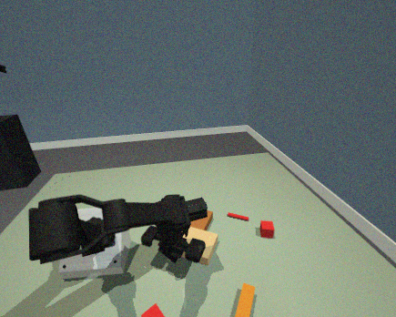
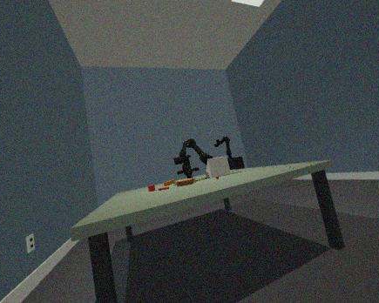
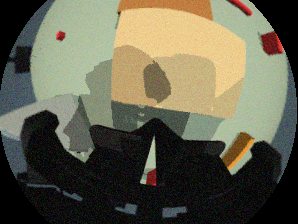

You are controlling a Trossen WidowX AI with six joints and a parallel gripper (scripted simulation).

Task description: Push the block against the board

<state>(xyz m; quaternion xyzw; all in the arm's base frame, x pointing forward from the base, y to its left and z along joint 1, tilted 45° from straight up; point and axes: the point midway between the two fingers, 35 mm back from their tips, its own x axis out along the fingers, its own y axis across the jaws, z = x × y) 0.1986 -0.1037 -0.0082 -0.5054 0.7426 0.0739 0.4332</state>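
Observation:
The tan square block (image 1: 208,238) (image 3: 180,35) lies flat. The brown board (image 1: 204,221) (image 2: 185,183) (image 3: 165,7) lies along its far side. In the wrist view their facing sides appear to meet, with the left edges about even; the block reaches farther right than the board. The arm hides part of both in the top view. My gripper (image 1: 174,259) (image 2: 188,175) (image 3: 156,120) is shut and empty. It is above the table on the block's near side, its shadow falling on the block. Its exact height and any contact with the block cannot be told.
A red stick (image 1: 238,217) (image 2: 163,189) and red cube (image 1: 267,229) (image 2: 151,188) (image 3: 271,43) lie right of the pieces. An orange bar (image 1: 246,301) (image 3: 239,150) and another red piece (image 1: 153,311) lie nearer. A white box (image 1: 93,264) (image 2: 218,167) stands by the arm's base.

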